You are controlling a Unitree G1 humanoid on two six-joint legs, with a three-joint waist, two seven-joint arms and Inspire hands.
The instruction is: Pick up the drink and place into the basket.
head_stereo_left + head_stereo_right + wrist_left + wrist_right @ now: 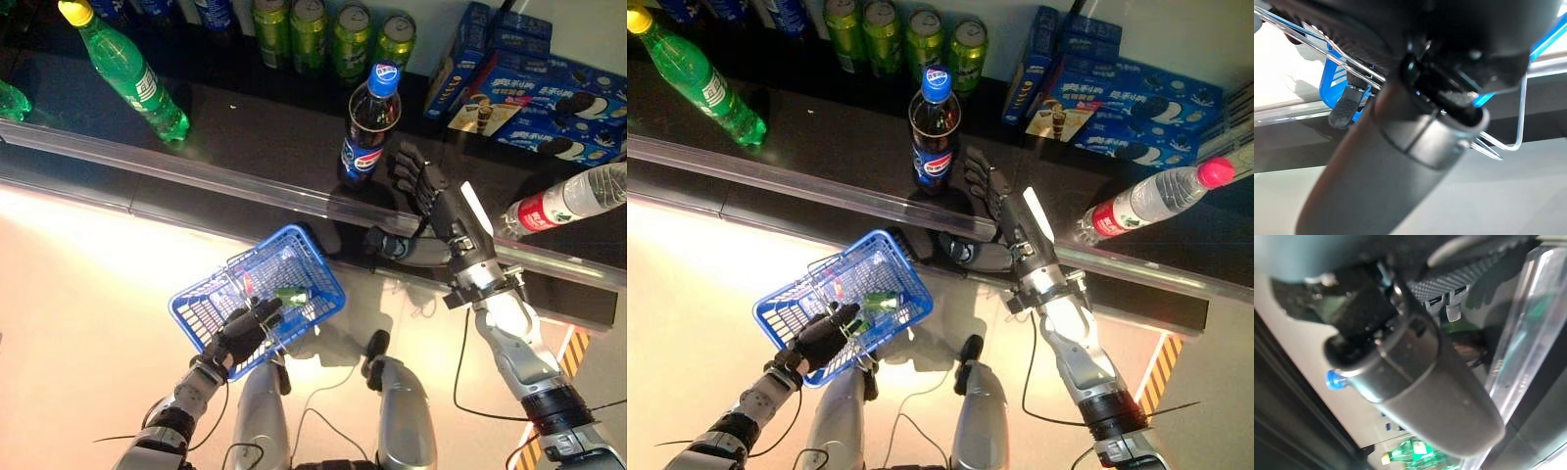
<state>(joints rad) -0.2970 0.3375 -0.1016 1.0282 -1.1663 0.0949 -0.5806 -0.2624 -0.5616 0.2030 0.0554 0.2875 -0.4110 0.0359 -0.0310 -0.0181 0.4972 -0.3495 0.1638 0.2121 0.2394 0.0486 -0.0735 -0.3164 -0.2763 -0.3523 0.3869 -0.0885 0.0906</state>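
Note:
A dark cola bottle (367, 127) with a blue cap stands upright on the black shelf (255, 127). My right hand (423, 181) is just right of it, fingers straight and open, with a small gap to the bottle; its thumb hangs lower over the shelf's front edge. The blue wire basket (235, 257) hangs below the shelf on the left. My left hand (245, 328) is curled round its wire handle (1518, 122). A small green item (292, 294) lies inside the basket. The bottle's blue cap (1332, 380) shows in the right wrist view.
A clear rail (196, 176) runs along the shelf's front edge. A green soda bottle (127, 69) lies at the left, green cans (333, 34) stand at the back, blue biscuit boxes (549, 98) and a red-labelled water bottle (568, 201) sit at the right.

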